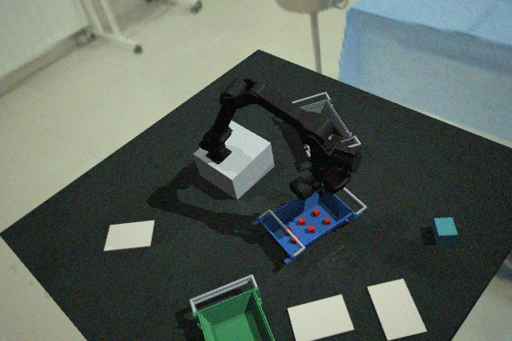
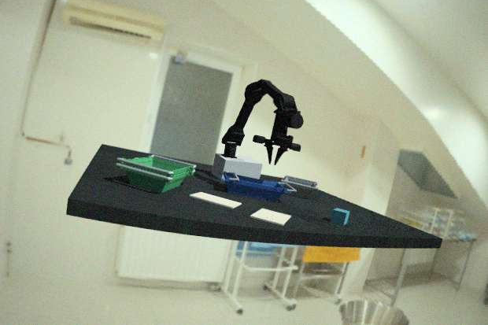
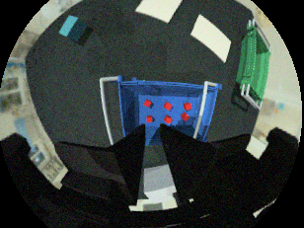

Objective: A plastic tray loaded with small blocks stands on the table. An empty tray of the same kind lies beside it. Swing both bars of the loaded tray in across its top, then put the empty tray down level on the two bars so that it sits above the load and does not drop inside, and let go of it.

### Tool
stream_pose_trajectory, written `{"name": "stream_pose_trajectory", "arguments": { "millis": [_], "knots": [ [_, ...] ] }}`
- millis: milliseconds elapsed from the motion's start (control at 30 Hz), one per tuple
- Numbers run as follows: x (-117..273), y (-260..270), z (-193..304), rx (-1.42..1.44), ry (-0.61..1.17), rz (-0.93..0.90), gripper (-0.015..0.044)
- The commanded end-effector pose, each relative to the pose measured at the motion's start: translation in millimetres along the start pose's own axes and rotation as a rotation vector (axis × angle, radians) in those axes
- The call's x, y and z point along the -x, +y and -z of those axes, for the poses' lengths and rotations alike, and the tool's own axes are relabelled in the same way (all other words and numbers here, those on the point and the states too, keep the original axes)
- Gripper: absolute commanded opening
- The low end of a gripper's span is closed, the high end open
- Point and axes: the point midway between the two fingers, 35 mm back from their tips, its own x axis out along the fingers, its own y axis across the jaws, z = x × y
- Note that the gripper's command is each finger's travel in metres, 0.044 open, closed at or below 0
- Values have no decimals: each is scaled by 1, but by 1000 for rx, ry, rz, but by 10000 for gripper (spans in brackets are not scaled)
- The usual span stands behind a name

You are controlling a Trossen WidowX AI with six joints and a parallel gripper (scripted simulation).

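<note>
The blue tray (image 1: 304,235) (image 2: 252,190) (image 3: 163,88) stands upright and holds several small red blocks (image 1: 310,229) (image 3: 168,106). One wire bar (image 1: 277,220) (image 3: 202,108) lies in across its top near one end. The other bar (image 1: 355,197) (image 3: 103,105) is swung out beyond the opposite end. An empty grey tray (image 2: 300,182) stands beyond it, partly hidden by the arm in the top view. My gripper (image 2: 272,162) (image 3: 152,126) hangs above the blue tray's long side nearest the base. It is empty, its fingers a little apart; the top view does not show the fingertips clearly.
An empty green tray (image 1: 229,319) (image 2: 153,182) (image 3: 257,63) stands to the other side. A white block (image 1: 254,163) (image 2: 240,167) is by the arm's base. A teal cube (image 1: 445,229) (image 2: 340,216) (image 3: 71,26) and flat cream plates (image 1: 320,318) (image 2: 271,216) lie on the table.
</note>
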Motion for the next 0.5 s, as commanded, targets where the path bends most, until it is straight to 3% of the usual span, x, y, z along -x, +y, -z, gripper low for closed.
{"name": "stream_pose_trajectory", "arguments": {
  "millis": [0, 100, 467],
  "knots": [
    [-25, 63, 10, -2, -18, -2, 85],
    [-42, 98, 22, -4, -20, -3, 85],
    [-49, 100, 22, -4, -20, -3, 85]
  ]
}}
